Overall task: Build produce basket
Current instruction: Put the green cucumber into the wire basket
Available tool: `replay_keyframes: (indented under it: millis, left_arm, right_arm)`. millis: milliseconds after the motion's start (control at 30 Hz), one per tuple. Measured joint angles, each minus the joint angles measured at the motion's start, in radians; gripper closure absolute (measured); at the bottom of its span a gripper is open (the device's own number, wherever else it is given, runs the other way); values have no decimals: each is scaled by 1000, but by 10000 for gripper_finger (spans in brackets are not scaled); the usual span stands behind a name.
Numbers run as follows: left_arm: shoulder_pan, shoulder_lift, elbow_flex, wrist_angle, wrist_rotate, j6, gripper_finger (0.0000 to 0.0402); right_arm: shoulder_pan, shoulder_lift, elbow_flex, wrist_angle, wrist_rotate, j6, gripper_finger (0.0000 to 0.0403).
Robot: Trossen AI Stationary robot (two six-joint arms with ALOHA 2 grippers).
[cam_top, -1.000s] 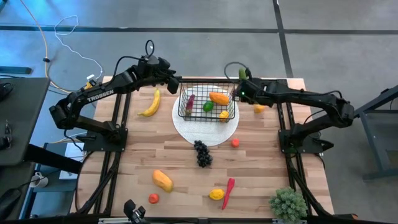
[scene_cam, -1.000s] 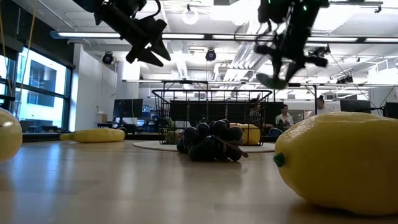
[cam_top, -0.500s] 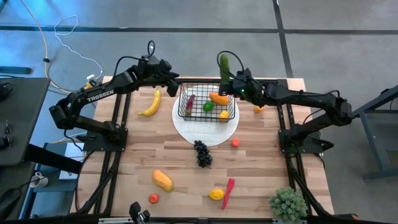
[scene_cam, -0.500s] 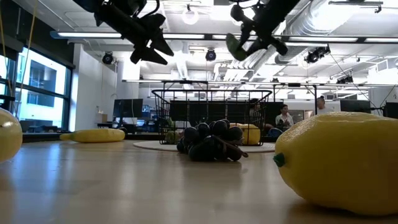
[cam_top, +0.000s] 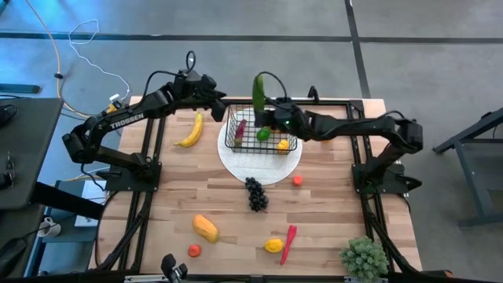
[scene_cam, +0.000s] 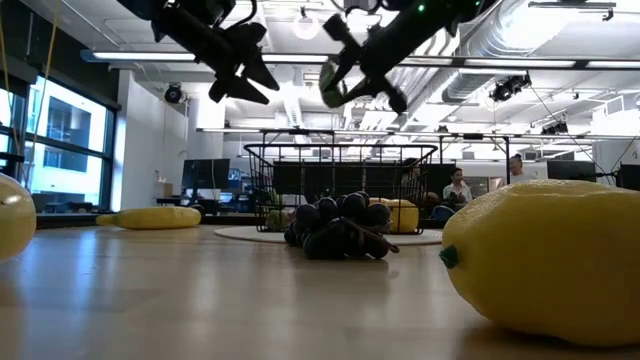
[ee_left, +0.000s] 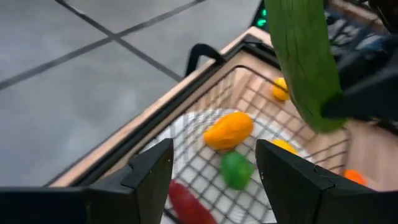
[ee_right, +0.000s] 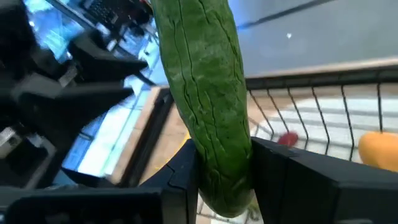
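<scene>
The pale wooden tabletop (cam_top: pixel 236 196) is filling the middle of the high view, carrying a round white plate (cam_top: pixel 259 169) just above centre with the small black wire-mesh basket (cam_top: pixel 236 143) sitting on it and holding several produce pieces. The right hand (cam_top: pixel 268 119) is clamping a long green cucumber (cam_top: pixel 258 92) above the basket's upper edge, while the left hand (cam_top: pixel 221 101) is hovering with fingers spread apart and holding nothing at the basket's upper left corner. A curved yellow banana (cam_top: pixel 189 131) is lying left of the plate, and dark purple grapes (cam_top: pixel 255 193) are lying just below it.
</scene>
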Motion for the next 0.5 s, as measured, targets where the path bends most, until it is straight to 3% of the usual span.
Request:
replay_keyframes:
  millis: [267,500]
  left_arm:
    - [1,0,0,-54,-130,71,183]
    - [0,0,0,-67,-138,74,183]
  right_arm:
    - [-1,95,0,26,-89,124,320]
    - [-12,127,0,33,-153,134,320]
